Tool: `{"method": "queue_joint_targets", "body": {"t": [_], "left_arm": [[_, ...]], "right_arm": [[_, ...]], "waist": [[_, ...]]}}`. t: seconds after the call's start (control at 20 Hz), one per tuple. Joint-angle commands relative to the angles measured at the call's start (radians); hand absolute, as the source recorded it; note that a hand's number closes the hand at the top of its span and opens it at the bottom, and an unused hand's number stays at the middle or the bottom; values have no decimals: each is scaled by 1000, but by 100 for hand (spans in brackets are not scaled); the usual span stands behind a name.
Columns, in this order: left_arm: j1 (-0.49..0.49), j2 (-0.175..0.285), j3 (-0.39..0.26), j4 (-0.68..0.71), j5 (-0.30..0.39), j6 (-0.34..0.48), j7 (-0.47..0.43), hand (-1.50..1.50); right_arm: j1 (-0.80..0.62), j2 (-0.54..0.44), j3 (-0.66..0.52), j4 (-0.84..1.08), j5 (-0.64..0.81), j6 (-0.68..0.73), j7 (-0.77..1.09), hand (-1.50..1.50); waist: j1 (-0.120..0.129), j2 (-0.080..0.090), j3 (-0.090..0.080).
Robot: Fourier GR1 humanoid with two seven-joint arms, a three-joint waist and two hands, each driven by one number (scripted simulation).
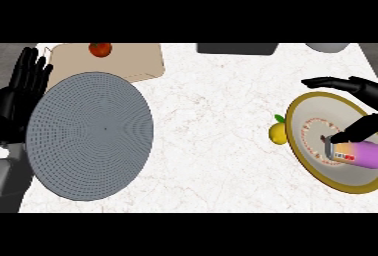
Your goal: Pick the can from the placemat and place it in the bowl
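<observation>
The can (pixel 356 153), purple fading to orange with a white label, lies on its side inside the gold-rimmed bowl (pixel 304 111) at the right edge. My right hand (pixel 360 88) hovers over the bowl. Its fingers arch well above the can and apart from it, while the thumb (pixel 357 129) reaches down to the can's upper side. The round grey placemat (pixel 88 135) at the left has nothing on it. My left hand (pixel 22 95) rests open with fingers up at the left edge, beside the placemat.
A yellow lemon (pixel 278 133) sits against the bowl's left rim. A beige cutting board (pixel 125 62) with a red tomato (pixel 100 49) lies behind the placemat. A dark object (pixel 236 48) and a grey vessel (pixel 328 46) stand at the far edge.
</observation>
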Motion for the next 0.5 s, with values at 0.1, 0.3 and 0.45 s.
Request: {"method": "queue_joint_targets", "body": {"t": [0.1,0.3,0.45], "left_arm": [[-3,-6,-8,3,-2,-15,-9,0],[-8,-18,-18,16,-9,-21,-23,0],[-35,-23,-27,-6,-9,-12,0,0]], "right_arm": [[-99,-4,-107,182,-164,280,-17,-150],[-121,-53,-138,262,-213,354,18,-150],[-136,-51,-152,292,-241,368,56,-150]], "waist": [[26,11,0],[36,22,2],[56,31,6]]}}
